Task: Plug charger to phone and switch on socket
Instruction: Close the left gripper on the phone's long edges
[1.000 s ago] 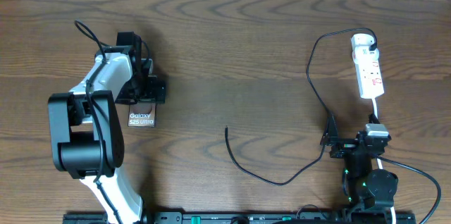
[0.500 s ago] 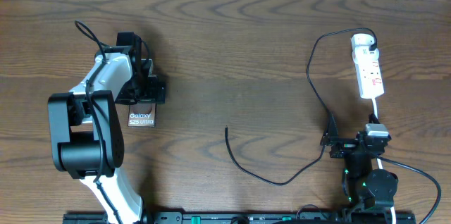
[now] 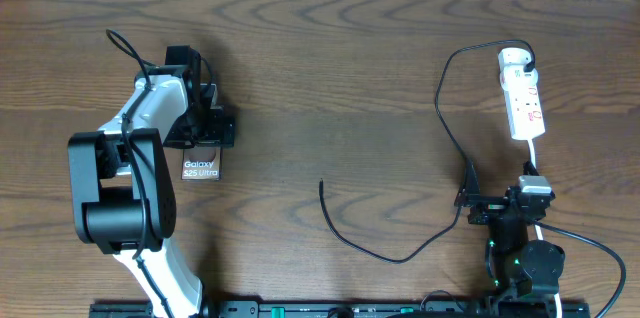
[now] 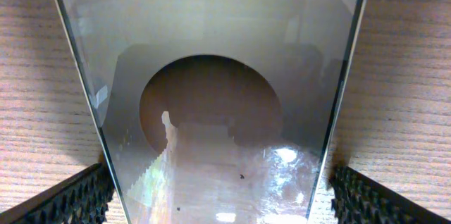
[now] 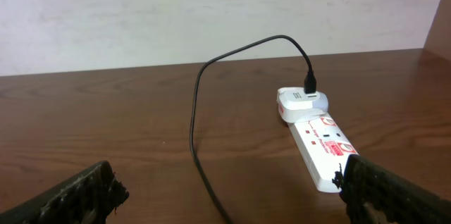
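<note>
Lying flat on the wooden table (image 3: 330,68) over on the left side, the phone (image 3: 201,169) is half covered by the left arm, so only the end with the white Galaxy lettering is seen from overhead. In the left wrist view the glossy slab is framed by the left gripper (image 4: 222,192). Both pads (image 4: 74,199) are spread wide on either side of its long edges, so it isn't being pinched.

Over on the right, the socket (image 3: 524,98) is laid along the far right of the table, red marks up. The charger (image 3: 438,108) is plugged into the rounded white plug at its far end, then looped out to the left and run toward the near edge, close past the right gripper (image 5: 225,182). From there it's curved across the middle of the table, and its free tip (image 3: 321,186) is seen lying bare on the wood, well apart from the phone. The right gripper is spread wide, with nothing held between its fingers. Whether the socket is switched on can't be told.
</note>
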Motion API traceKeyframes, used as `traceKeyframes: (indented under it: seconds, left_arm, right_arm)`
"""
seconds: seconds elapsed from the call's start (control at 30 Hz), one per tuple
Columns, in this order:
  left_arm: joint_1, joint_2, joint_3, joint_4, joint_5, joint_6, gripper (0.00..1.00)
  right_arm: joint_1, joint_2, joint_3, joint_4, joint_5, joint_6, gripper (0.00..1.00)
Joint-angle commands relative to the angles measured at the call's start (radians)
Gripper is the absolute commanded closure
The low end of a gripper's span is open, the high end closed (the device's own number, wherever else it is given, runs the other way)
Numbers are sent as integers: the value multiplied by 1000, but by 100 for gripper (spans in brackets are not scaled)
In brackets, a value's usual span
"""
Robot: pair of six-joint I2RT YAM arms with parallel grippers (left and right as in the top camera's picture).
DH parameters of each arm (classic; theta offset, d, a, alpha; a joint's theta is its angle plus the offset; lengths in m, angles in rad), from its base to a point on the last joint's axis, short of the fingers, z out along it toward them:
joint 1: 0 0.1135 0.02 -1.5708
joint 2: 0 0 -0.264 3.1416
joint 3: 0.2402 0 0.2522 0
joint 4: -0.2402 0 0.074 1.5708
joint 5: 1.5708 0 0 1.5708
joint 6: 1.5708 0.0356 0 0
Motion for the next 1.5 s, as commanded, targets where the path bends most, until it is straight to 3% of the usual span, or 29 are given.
traceKeyframes:
  seconds: [0.0,1.03,1.47]
  left_arm:
    - [5,11,-29,5,-17,21,3]
    - [5,11,-72,39,20,51,3]
    - [5,11,-72,39,20,51,23]
  right_arm:
    - [16,-5,-1,-4,-9,-8,1]
    - [16,-5,-1,-4,-9,-8,1]
    - [16,-5,-1,-4,-9,-8,1]
